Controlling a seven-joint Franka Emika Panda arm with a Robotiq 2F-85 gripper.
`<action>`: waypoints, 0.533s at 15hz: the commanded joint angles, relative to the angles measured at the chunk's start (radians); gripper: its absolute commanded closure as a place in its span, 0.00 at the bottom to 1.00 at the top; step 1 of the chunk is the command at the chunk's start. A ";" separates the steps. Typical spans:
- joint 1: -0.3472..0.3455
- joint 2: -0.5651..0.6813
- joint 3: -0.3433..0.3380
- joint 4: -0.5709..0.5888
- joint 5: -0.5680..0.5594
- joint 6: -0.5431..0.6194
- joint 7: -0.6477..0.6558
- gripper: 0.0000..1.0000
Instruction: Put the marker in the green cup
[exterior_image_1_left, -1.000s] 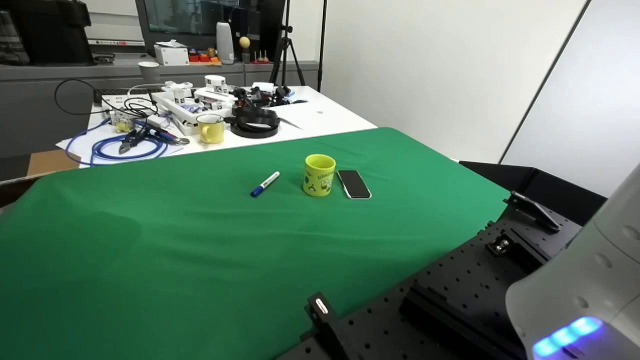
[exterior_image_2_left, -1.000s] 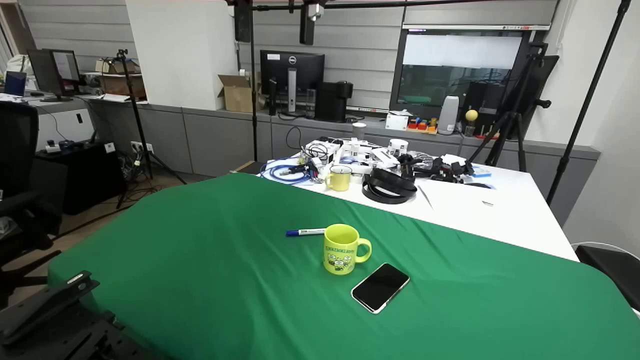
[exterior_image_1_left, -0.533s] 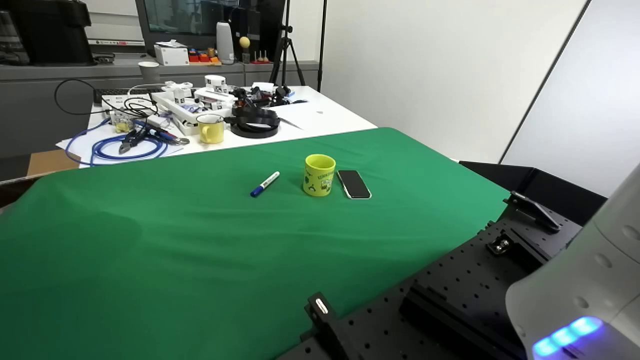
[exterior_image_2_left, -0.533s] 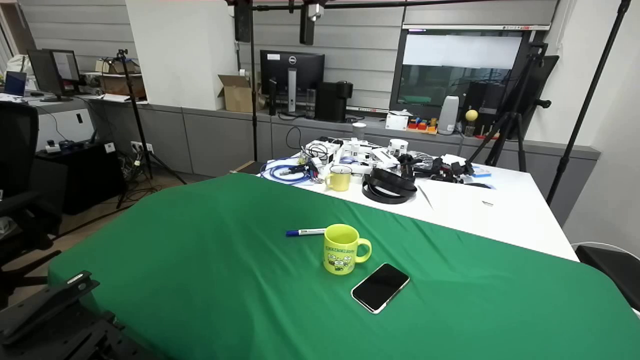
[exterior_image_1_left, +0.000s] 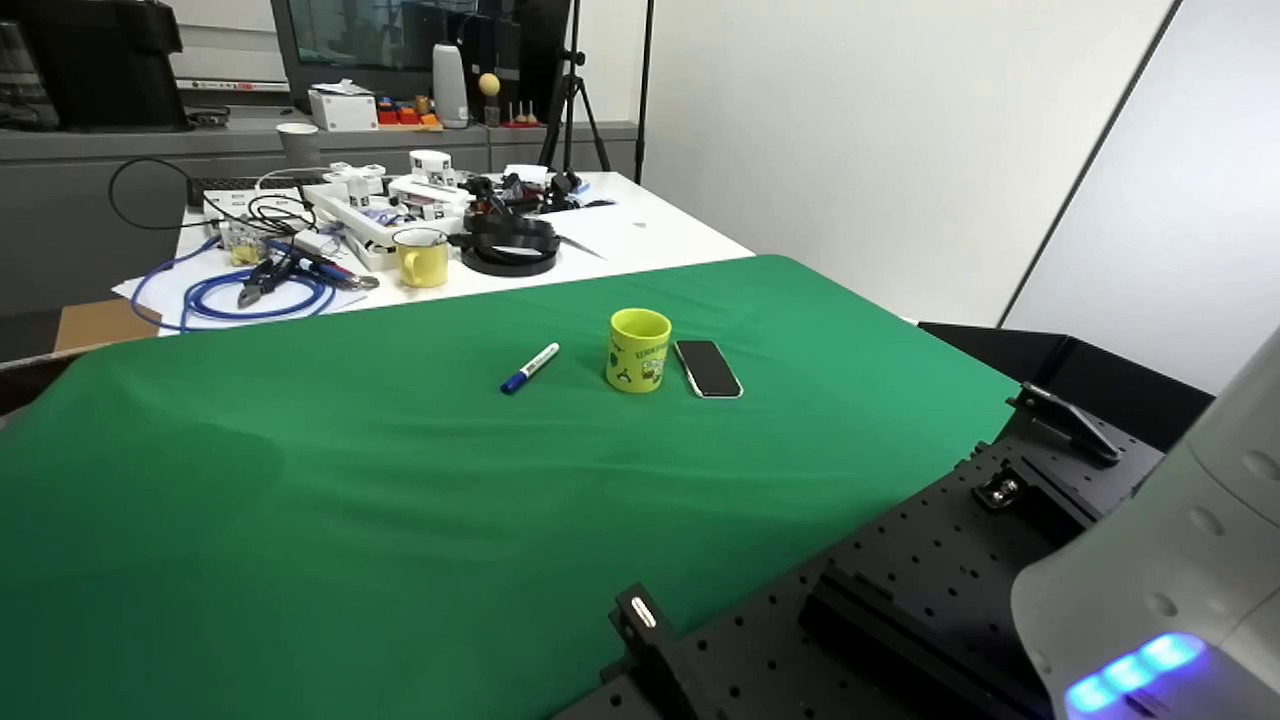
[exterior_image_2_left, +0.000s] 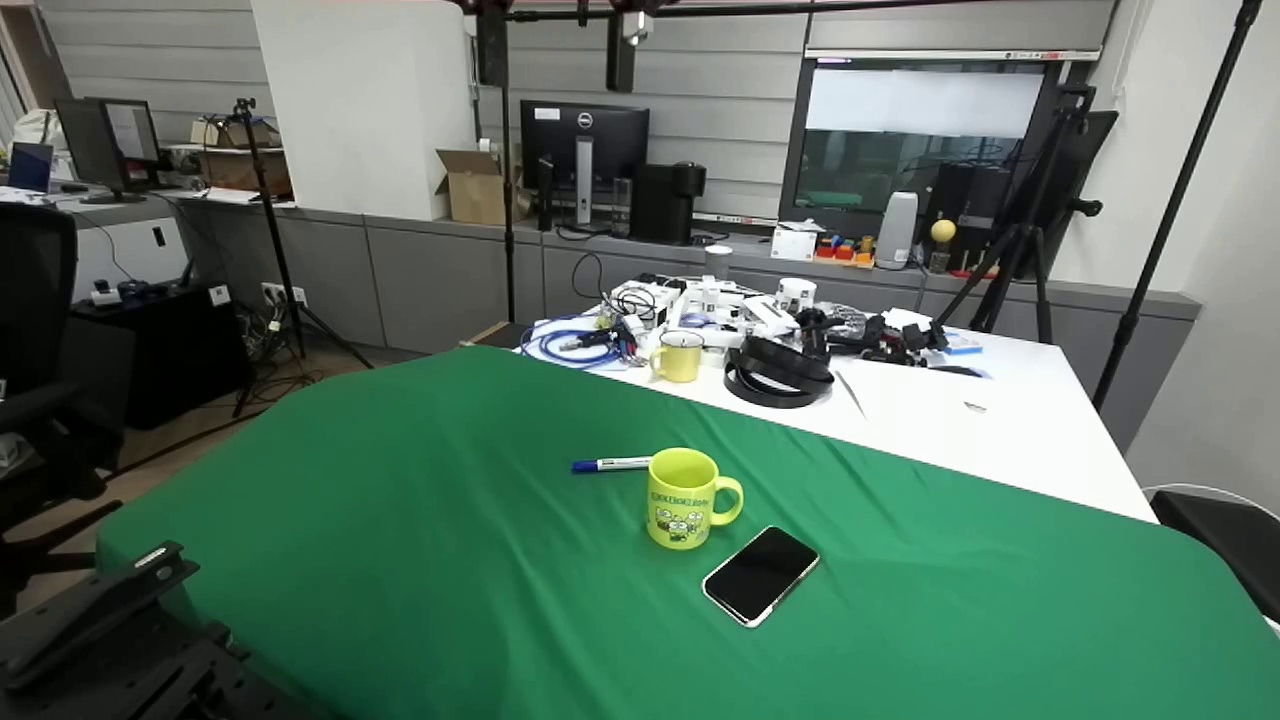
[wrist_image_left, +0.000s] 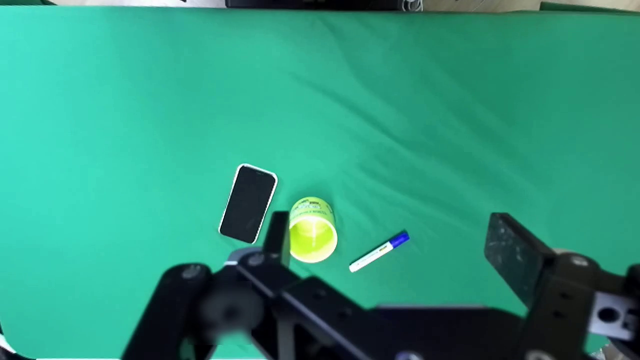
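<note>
The marker, white with a blue cap, lies on the green cloth in both exterior views (exterior_image_1_left: 530, 368) (exterior_image_2_left: 612, 464) and in the wrist view (wrist_image_left: 378, 252). The green cup, yellow-green with printed figures, stands upright beside it in both exterior views (exterior_image_1_left: 638, 352) (exterior_image_2_left: 680, 506); it also shows in the wrist view (wrist_image_left: 314, 234), its left edge partly covered by a finger. Its handle shows in an exterior view. My gripper (wrist_image_left: 389, 225) is open and empty, high above the cloth. Its fingertips hang at the top of an exterior view (exterior_image_2_left: 556, 75).
A black phone (exterior_image_1_left: 709, 369) with a white edge lies beside the cup. A green cloth (exterior_image_2_left: 420, 560) covers the table. Behind, a white table (exterior_image_2_left: 960, 430) holds a yellow mug (exterior_image_2_left: 679, 358), black straps (exterior_image_2_left: 778, 375), cables and tools.
My gripper has shifted slightly right and down in an exterior view during the last half second. The marker, cup and phone have not moved.
</note>
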 joint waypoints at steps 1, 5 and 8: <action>-0.038 0.186 0.014 0.058 -0.033 0.160 0.075 0.00; -0.067 0.430 0.023 0.169 -0.052 0.330 0.207 0.00; -0.055 0.625 0.023 0.332 -0.038 0.373 0.382 0.00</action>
